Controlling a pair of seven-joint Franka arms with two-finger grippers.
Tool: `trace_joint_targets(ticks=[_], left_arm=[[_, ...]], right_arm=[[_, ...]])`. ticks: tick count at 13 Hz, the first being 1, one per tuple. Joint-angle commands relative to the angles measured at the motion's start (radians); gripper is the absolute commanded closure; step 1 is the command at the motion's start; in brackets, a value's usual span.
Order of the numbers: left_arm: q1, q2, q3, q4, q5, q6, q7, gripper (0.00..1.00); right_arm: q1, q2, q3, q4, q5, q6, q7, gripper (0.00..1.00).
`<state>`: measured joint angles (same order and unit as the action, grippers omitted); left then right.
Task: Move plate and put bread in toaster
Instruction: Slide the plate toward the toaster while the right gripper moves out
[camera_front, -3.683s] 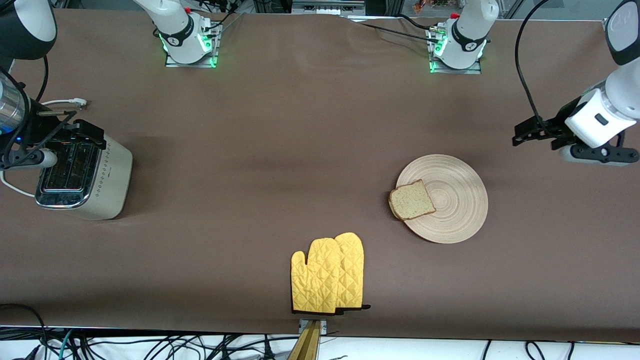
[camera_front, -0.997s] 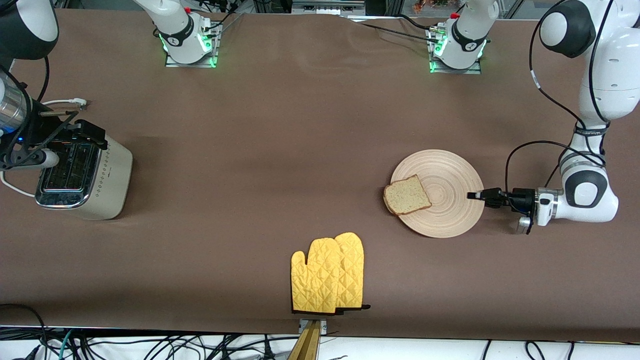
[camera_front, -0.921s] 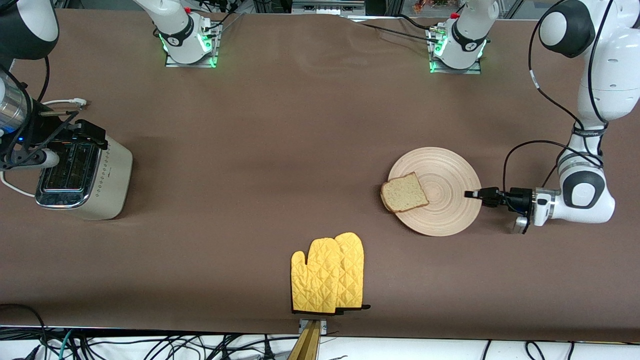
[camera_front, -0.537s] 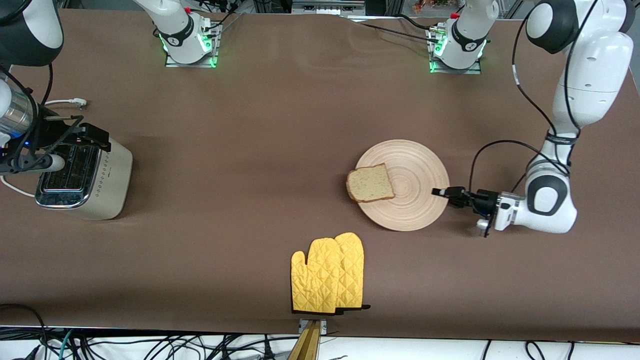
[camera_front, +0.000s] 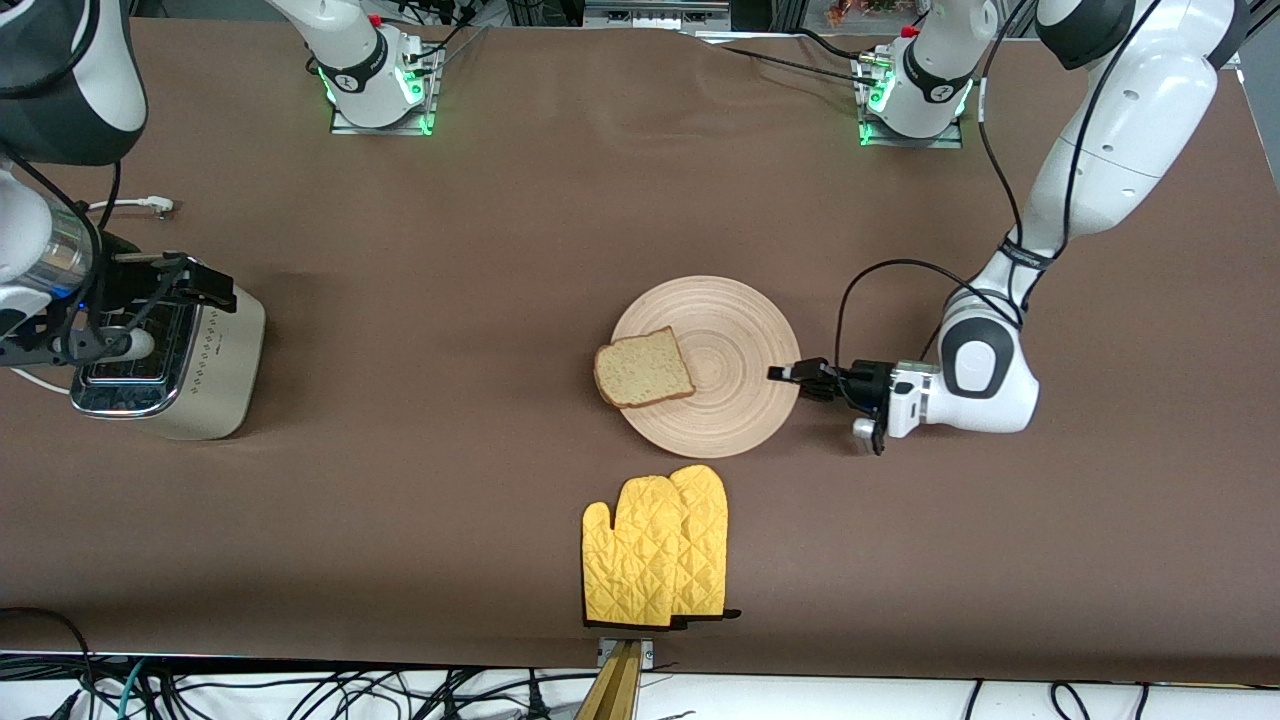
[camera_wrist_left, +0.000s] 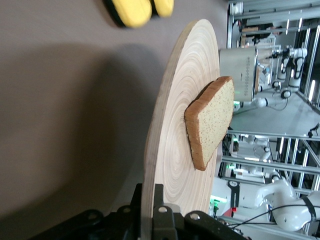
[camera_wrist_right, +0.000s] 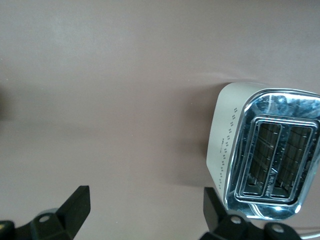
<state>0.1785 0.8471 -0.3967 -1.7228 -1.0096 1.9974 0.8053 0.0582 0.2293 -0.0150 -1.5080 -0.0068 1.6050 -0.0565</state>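
Front view: the plate (camera_front: 706, 365) lies at the middle of the frame on the brown table (camera_front: 500, 230), and the left pincer (camera_front: 784, 374) is clamped tight on its rim at the edge toward the left arm's end of the table. The bread (camera_front: 643, 367) rests on the plate near the rim facing the right arm's end, well apart from that pincer. A pair of yellow oven mitts (camera_front: 656, 547) lies low in the frame, just below the plate, apart from it. The toaster (camera_front: 170, 355) stands at the frame's left edge, with the right pincer (camera_front: 165, 285) above it, fingers spread wide and empty. The left arm comes down from the upper right corner, elbow bent, its wrist lying low and level toward the plate.

Left wrist view: the plate (camera_wrist_left: 172, 150) fills the centre, its rim caught between the left pincer's black fingers (camera_wrist_left: 160, 220) at the bottom edge. The bread (camera_wrist_left: 210, 120) sits on it, clear of the fingers. The mitts (camera_wrist_left: 137, 9) show at the top edge and the toaster (camera_wrist_left: 237, 67) at the upper right.

Right wrist view: the toaster (camera_wrist_right: 265, 150), both slots empty, sits at the lower right. The right pincer's two fingers (camera_wrist_right: 75, 207) stand far apart along the bottom edge over bare table (camera_wrist_right: 125, 75).
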Motion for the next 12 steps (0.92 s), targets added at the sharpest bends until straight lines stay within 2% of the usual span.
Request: trace_joint_targets(ticks=[1, 2, 4, 5, 6, 7, 8, 12], left_arm=[[-0.081, -0.034, -0.004, -0.037, -0.081, 0.062, -0.017, 1.00], [-0.117, -0.034, -0.004, -0.035, -0.122, 0.126, -0.018, 1.00], [-0.146, -0.028, -0.004, -0.034, -0.220, 0.144, -0.012, 1.00], [-0.161, -0.025, -0.002, -0.035, -0.228, 0.150, -0.009, 0.95], [-0.160, -0.013, -0.001, -0.035, -0.228, 0.153, -0.005, 0.70], [-0.153, -0.008, 0.001, -0.037, -0.224, 0.153, -0.002, 0.30], [-0.149, -0.008, 0.002, -0.037, -0.216, 0.153, 0.000, 0.00], [-0.131, -0.016, 0.006, -0.047, -0.213, 0.143, 0.005, 0.00]], right_arm=[[0.015, 0.027, 0.004, -0.006, 0.054, 0.006, 0.007, 0.00], [0.018, 0.050, 0.004, -0.005, 0.103, 0.009, 0.017, 0.00], [0.032, 0.093, 0.004, -0.005, 0.183, 0.036, 0.021, 0.00], [0.041, 0.113, 0.004, -0.005, 0.204, 0.048, 0.021, 0.00], [0.051, 0.129, 0.004, -0.005, 0.220, 0.056, 0.023, 0.00], [0.064, 0.146, 0.004, -0.005, 0.247, 0.061, 0.023, 0.00], [0.069, 0.163, 0.004, -0.005, 0.276, 0.068, 0.021, 0.00], [0.074, 0.238, 0.004, -0.006, 0.404, 0.093, 0.023, 0.00]])
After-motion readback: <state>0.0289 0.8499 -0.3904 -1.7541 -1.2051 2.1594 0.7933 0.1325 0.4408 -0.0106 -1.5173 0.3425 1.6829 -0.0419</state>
